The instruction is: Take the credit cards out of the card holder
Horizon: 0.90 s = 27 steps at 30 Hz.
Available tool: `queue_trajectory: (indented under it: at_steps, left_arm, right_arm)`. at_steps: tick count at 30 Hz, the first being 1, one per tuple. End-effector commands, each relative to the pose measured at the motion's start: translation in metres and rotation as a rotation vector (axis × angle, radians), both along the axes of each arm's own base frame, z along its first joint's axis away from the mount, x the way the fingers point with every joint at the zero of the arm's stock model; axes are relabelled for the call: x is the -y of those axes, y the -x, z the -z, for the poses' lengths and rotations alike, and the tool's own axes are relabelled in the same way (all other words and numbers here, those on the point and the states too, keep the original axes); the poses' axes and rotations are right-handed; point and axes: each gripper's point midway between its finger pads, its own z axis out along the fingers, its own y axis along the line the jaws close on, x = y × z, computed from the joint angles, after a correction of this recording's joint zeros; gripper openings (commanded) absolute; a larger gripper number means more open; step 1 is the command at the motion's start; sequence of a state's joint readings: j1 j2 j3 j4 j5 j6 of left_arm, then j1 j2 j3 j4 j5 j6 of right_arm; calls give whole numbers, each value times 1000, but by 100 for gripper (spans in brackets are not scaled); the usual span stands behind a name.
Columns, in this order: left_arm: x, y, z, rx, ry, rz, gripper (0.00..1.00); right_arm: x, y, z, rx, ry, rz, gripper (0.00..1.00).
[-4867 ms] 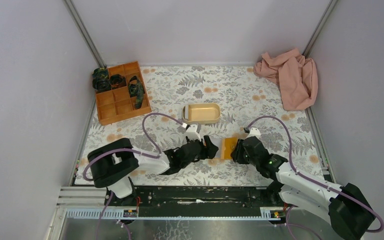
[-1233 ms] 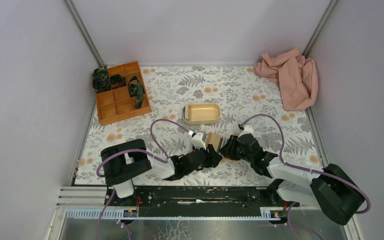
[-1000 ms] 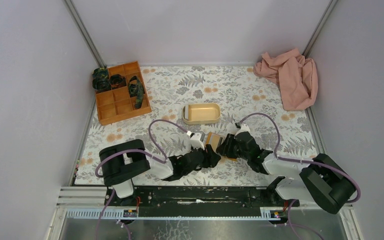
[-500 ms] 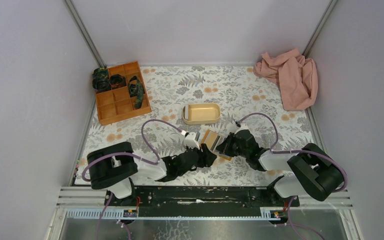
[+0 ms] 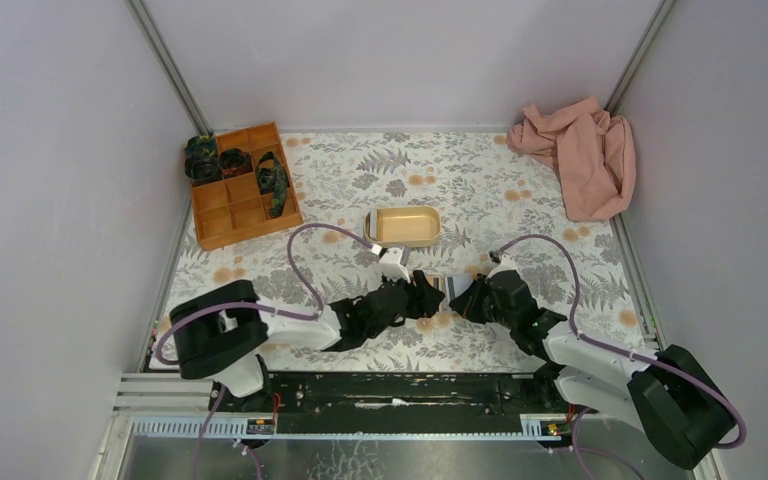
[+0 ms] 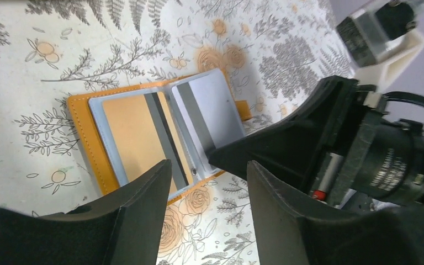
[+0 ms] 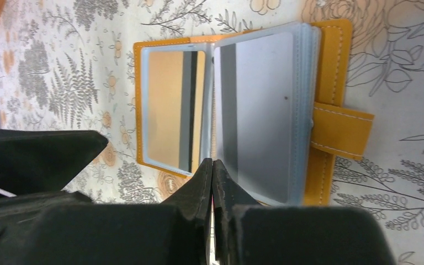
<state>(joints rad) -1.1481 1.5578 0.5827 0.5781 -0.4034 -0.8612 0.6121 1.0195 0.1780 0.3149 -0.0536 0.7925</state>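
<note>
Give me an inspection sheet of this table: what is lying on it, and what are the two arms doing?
Surface: floral table, no spills seen.
Job's things: holder lies open; tan card and grey card both sit in their sleeves.
Clutter: tray; box with dark items in some compartments; pink cloth in the far right corner.
Fingers: left fingers open, aimed at the holder; right fingers shut, tip at the holder's edge by the fold. Whether they pinch a sleeve cannot be told.
Cables: purple cables loop over the table, none on the holder.
Surroundings: plain walls; metal rail by the arm bases.
</note>
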Motion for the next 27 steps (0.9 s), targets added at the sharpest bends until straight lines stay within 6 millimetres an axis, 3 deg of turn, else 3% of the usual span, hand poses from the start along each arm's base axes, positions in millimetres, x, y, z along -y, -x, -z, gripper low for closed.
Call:
queue_trajectory:
  at_steps: [1,6,10,20,27]
  left_arm:
    - [9,-5,18,-28,3,31,59]
    - [-5,-13,52,-71,-16,-6,57]
    - [-18,-15,65,-95,-9,-18,56]
    - [-10,-12,73,-112,2,16,55]
    - [-14,-9,77,-120,1,15,55]
  right_arm:
    - [6,-4,0,6,58,0,5]
    - [0,-6,3,-5,44,-18,11]
    - [-2,-8,1,-2,36,-22,12]
    - [-12,-20,-8,25,11,-34,20]
    - [-19,-27,-1,-11,-30,-48,28]
